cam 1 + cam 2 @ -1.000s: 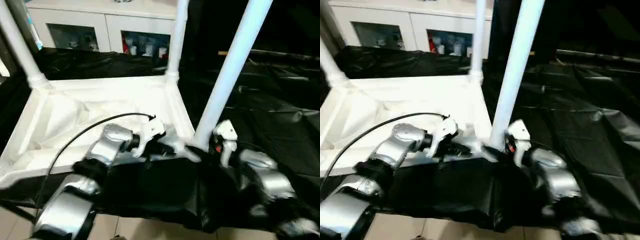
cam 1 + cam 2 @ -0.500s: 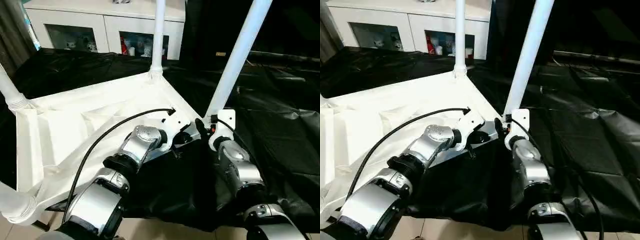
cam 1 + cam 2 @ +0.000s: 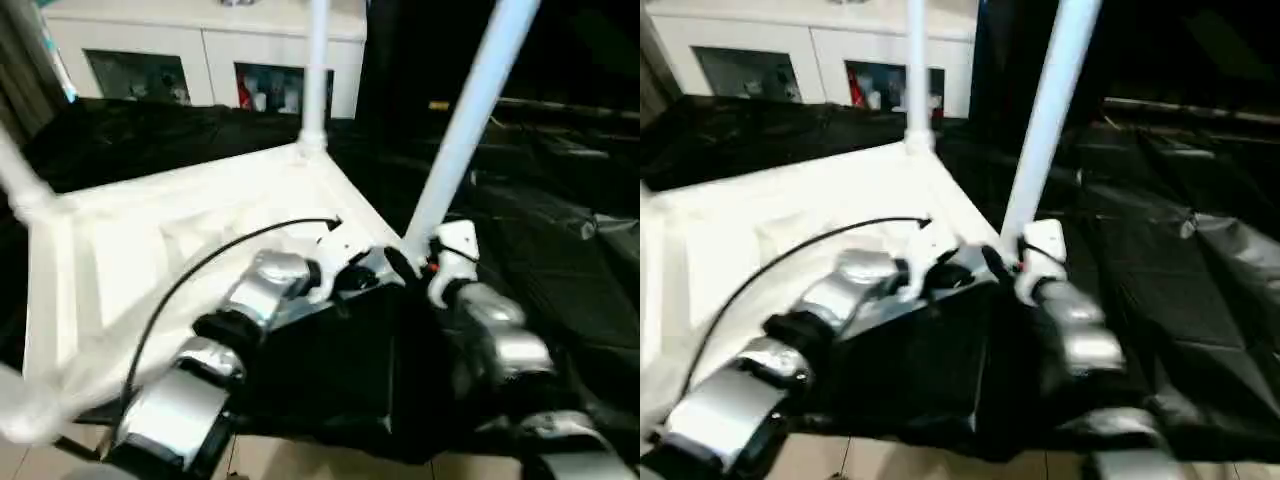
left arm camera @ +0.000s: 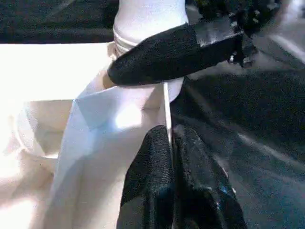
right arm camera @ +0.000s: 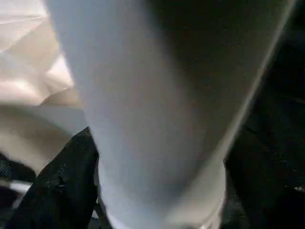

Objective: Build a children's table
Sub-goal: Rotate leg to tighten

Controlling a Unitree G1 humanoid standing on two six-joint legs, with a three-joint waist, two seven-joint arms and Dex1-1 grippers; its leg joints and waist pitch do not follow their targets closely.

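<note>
Tabletop (image 3: 150, 240) is laid underside up on black sheeting (image 3: 560, 270), legs raised. Left gripper (image 4: 169, 143) is clamped on the thin rim wall at the near right corner. The right-hand leg (image 3: 465, 110) is straddled at its base by the right gripper (image 3: 415, 262); blur prevents judging whether its fingers (image 4: 176, 50) press it.

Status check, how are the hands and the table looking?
Left hand shut on tabletop rim. Right hand around near leg base, grip unclear. Legs stand in corner sockets. Nothing in the way.
</note>
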